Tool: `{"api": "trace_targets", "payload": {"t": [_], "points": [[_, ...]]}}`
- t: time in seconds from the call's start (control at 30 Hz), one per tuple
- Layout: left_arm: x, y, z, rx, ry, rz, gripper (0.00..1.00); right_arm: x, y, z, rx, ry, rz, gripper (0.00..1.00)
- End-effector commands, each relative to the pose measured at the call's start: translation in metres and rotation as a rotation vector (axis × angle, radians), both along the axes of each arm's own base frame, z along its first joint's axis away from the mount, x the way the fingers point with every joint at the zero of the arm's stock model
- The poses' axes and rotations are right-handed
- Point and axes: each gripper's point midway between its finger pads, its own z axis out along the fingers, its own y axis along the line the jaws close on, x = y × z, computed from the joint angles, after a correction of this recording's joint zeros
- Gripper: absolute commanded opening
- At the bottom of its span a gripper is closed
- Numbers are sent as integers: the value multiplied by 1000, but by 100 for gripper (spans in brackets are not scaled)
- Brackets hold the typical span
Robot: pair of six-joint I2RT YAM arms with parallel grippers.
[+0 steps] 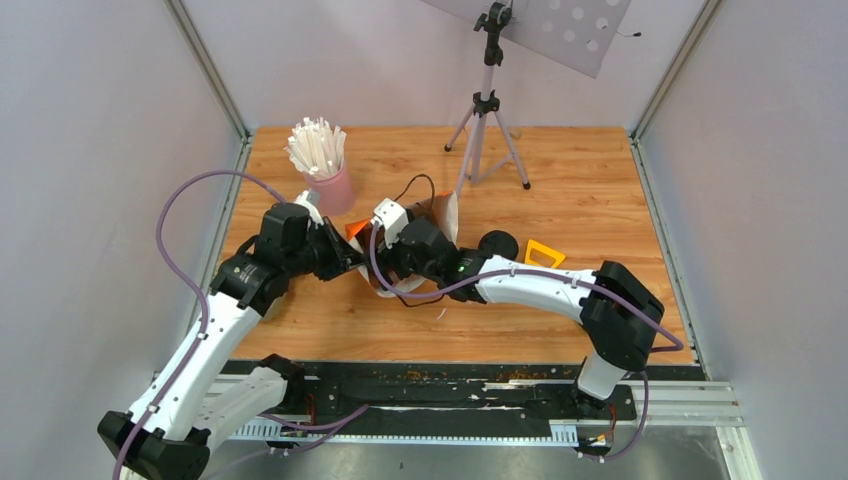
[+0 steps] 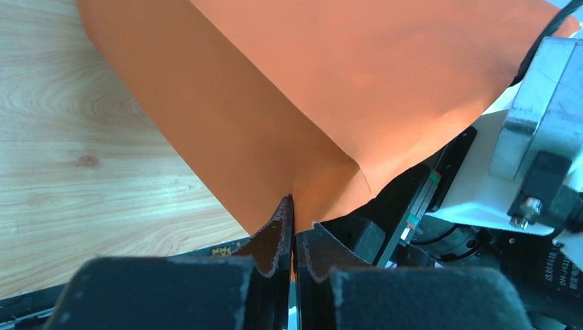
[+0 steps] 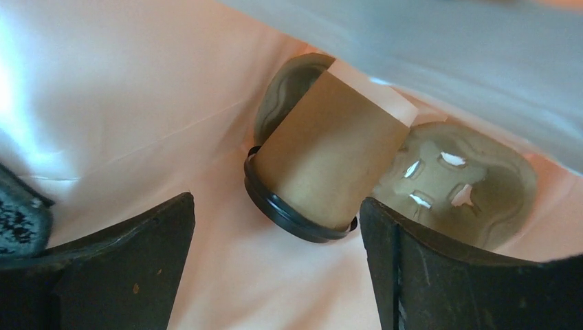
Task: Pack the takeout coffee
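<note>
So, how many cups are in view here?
2. A brown lidded cup lies tilted inside the orange bag, by the pulp tray; a pink cup holding white sticks stands on the table, far left. The bag may hide more.

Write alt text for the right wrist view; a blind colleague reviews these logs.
A kraft paper cup with a black lid lies tilted inside a pale-lined bag, lid toward the camera, base toward a pulp cup tray. The right gripper stands open, a finger on either side.
</note>
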Motion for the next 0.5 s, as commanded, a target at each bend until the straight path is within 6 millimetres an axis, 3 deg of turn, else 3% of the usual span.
{"api": "trace_targets", "payload": {"t": [0.0,0.23,0.47], "points": [[-11,-7,2,-39,19,-41,6,26,5,13,157,56,-196,92],[-13,-5,-1,-21,31,-46,7,32,9,-13,112,97,-192,97],[-9,-3,1,16,19,-60,7,39,7,-12,48,-44,-113,99]]}}
